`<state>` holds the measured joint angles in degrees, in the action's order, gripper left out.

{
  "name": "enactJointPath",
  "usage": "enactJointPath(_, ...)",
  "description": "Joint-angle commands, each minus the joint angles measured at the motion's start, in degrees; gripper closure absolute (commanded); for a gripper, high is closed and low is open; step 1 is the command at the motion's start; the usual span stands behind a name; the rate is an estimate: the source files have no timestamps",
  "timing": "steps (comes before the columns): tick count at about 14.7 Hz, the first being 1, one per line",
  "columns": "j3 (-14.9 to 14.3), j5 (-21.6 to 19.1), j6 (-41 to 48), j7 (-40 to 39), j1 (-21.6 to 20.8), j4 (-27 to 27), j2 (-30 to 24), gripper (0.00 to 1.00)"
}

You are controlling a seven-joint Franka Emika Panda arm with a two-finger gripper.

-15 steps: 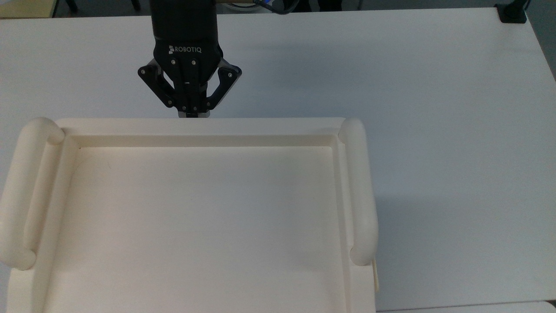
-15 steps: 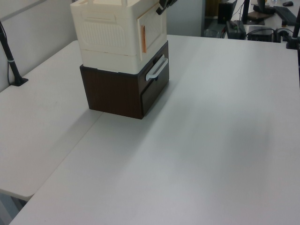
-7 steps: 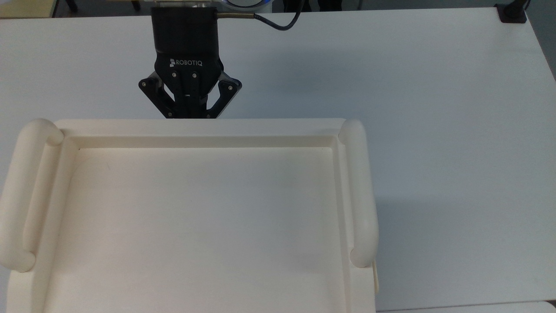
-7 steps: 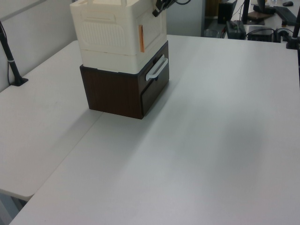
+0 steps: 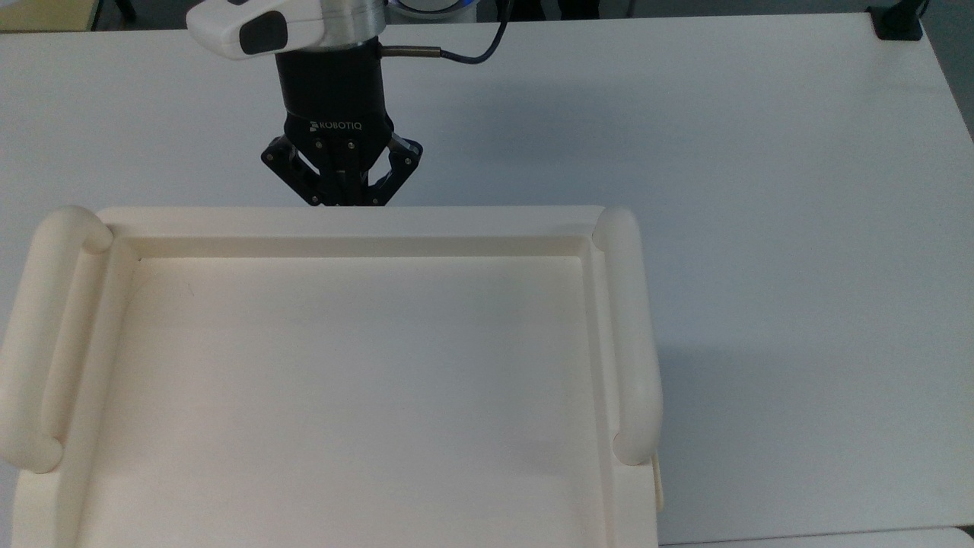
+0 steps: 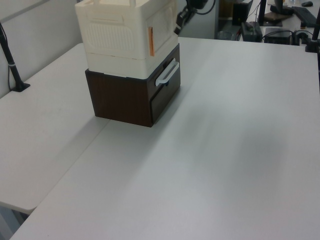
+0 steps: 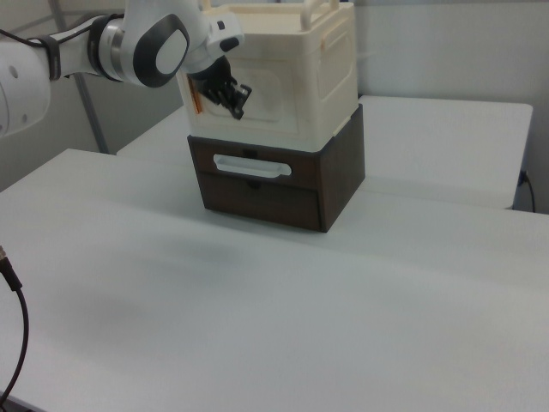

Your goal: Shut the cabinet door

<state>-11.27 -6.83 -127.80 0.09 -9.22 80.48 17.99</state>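
Note:
The cream cabinet stands on a dark brown drawer unit. Its recessed tray top has rounded rails on both sides. The cabinet door lies flat against the front face, with an orange strip along one edge. In the left view the door sits flush with the cabinet. My gripper hovers just in front of the door, shut and holding nothing. In the top view the gripper is at the cabinet's far edge; in the left view the gripper stands slightly off the door.
The brown drawer unit has a white handle sticking out below the door. A white table spreads around the cabinet. A black clamp post stands at the left view's left; desks with equipment lie behind.
The door has swung from ajar to flat against the cabinet. My gripper has drawn back from the cabinet face, and the white wrist has come into the top view.

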Motion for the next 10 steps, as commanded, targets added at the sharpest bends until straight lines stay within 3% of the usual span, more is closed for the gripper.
enactJointPath(1,-0.69,2.51,11.31,-1.76,-0.45,3.63,-5.41,1.0)
enactJointPath(4,-0.69,4.81,27.65,-1.94,-0.71,4.33,-9.1,1.0)
enactJointPath(7,0.54,5.6,30.41,-1.94,0.51,7.58,-12.96,0.98)
enactJointPath(10,8.6,9.8,32.08,-2.03,6.91,10.57,-16.66,0.97)
